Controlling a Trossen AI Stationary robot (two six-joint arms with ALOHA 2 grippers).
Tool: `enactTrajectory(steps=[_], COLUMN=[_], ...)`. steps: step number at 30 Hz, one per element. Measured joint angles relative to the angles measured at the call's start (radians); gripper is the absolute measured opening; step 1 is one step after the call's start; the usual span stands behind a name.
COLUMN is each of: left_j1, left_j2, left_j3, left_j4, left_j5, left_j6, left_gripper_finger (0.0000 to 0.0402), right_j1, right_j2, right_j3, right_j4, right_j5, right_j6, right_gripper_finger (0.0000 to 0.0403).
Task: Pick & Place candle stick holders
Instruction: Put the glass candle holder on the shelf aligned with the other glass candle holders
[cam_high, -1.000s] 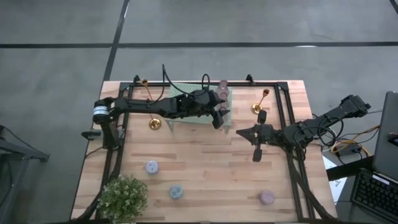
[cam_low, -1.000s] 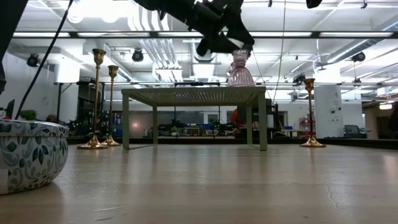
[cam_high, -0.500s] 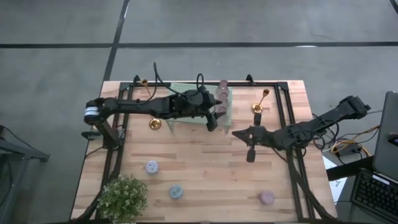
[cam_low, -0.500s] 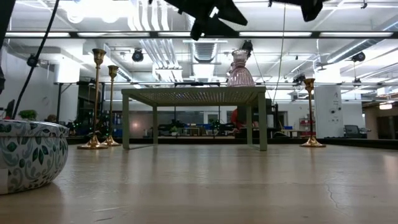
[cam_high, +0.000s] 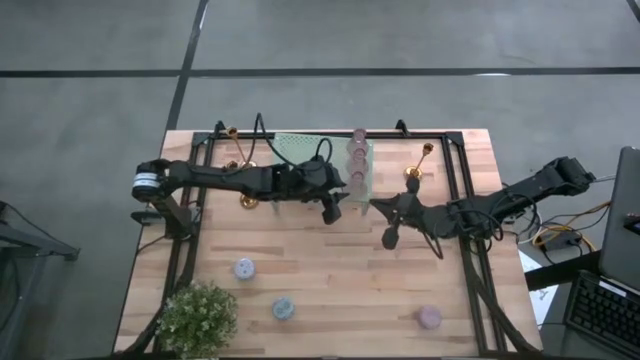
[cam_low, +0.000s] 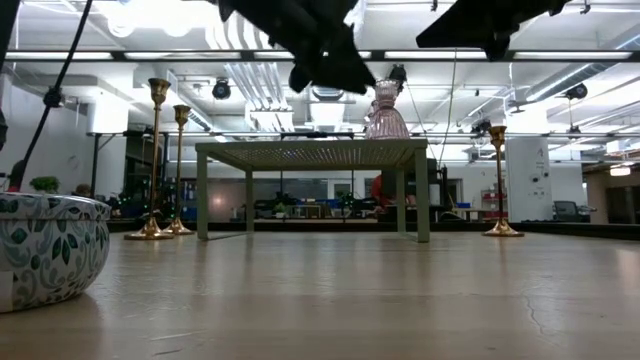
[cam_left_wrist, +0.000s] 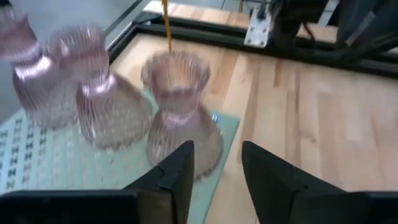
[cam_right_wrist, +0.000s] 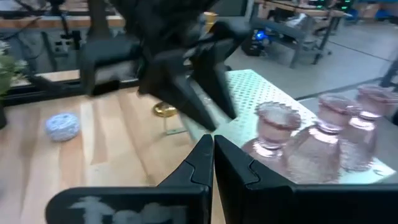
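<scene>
Three pink ribbed glass holders stand on their flared bases on the mint rack, and show in the left wrist view. Three gold candlesticks stand upright on the table at the far left, beside the rack and at the far right. Three small cups lie near the front: lilac, blue and pink. My left gripper is open and empty, above the rack's near right corner. My right gripper is shut and empty, right of the rack.
A potted plant stands at the near left corner; its patterned pot fills the low view's left. A black frame runs along the table's far and side edges. Bare wood lies between the rack and the small cups.
My left gripper has drawn back from the pink holders on the rack, toward the table's near edge and a little left; the holders stay standing. My right gripper has gone toward the table's left edge, closer to the rack.
</scene>
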Motion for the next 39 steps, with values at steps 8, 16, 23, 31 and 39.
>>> enactTrajectory(steps=[8, 16, 23, 31, 39], left_j1=[0.001, 0.005, 0.01, 0.023, 0.028], left_j2=[0.0, 0.004, 0.005, 0.015, 0.015], left_j3=[-0.12, -0.169, -0.165, -0.165, -0.164], left_j4=[0.105, 0.161, 0.202, 0.234, 0.259], left_j5=[0.001, -0.069, -0.029, -0.024, -0.019], left_j6=[0.023, 0.019, 0.02, 0.02, 0.02], left_gripper_finger=[0.0105, 0.0074, 0.0073, 0.0071, 0.007], right_j1=[-0.003, -0.004, -0.004, -0.004, -0.004], right_j2=[-0.008, -0.009, -0.009, -0.009, -0.009], right_j3=[0.0, 0.0, 0.0, 0.0, 0.001], right_j4=[0.004, 0.005, 0.007, 0.011, 0.013], right_j5=[0.016, 0.016, 0.016, 0.015, 0.015], right_j6=[-0.011, -0.034, -0.037, -0.037, -0.037], right_gripper_finger=[0.0008, 0.0008, 0.0008, 0.0008, 0.0008])
